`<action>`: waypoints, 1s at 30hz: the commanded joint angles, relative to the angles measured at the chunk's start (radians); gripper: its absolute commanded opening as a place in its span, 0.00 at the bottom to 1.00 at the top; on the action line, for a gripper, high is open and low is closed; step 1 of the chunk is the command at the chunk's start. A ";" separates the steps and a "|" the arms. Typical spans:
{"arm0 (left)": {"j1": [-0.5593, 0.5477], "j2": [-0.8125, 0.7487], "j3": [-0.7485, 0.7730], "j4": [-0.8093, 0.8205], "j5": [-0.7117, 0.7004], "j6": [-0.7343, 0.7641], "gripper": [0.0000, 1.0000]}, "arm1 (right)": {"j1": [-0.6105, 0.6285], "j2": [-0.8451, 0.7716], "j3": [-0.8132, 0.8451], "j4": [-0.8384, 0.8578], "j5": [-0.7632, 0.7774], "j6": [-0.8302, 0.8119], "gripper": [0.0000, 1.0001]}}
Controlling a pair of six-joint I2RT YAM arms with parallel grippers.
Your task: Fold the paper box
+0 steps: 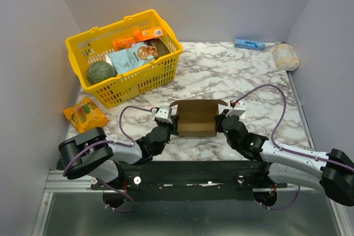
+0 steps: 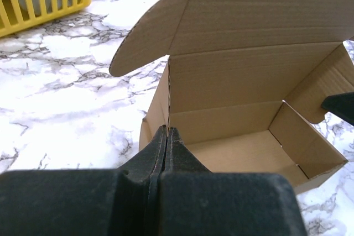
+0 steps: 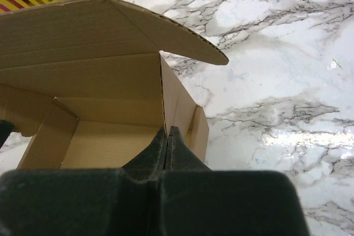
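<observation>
Top view, box: the paper box stands on the marble table between my two arms, near the front edge, open at the top.
Top view, hands: my left gripper sits against its left wall and my right gripper against its right wall.
Top view, risk: if one side pushes harder, I judge the light box skids or twists.
Left wrist, hand: my fingers are fully closed, tips at the top of the left wall. I cannot tell whether card is nipped between them.
Left wrist, risk: pressing in here could cave that wall inward.
Right wrist, hand: closed tight, tips at the right wall's near corner. I cannot tell whether they hold card.
Right wrist, risk: the lid leans over the opening, so a jolt could drop it early.
</observation>
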 commanded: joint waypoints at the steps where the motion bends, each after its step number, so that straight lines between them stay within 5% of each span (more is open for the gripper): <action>1: -0.040 0.022 -0.061 -0.200 0.030 -0.077 0.00 | 0.041 -0.017 -0.021 -0.114 -0.022 0.090 0.01; 22: -0.092 0.045 -0.050 -0.321 -0.022 -0.177 0.00 | 0.097 -0.037 -0.010 -0.335 -0.002 0.214 0.03; 30: -0.092 -0.008 -0.020 -0.405 -0.058 -0.175 0.00 | 0.129 -0.201 -0.007 -0.395 -0.100 0.118 0.58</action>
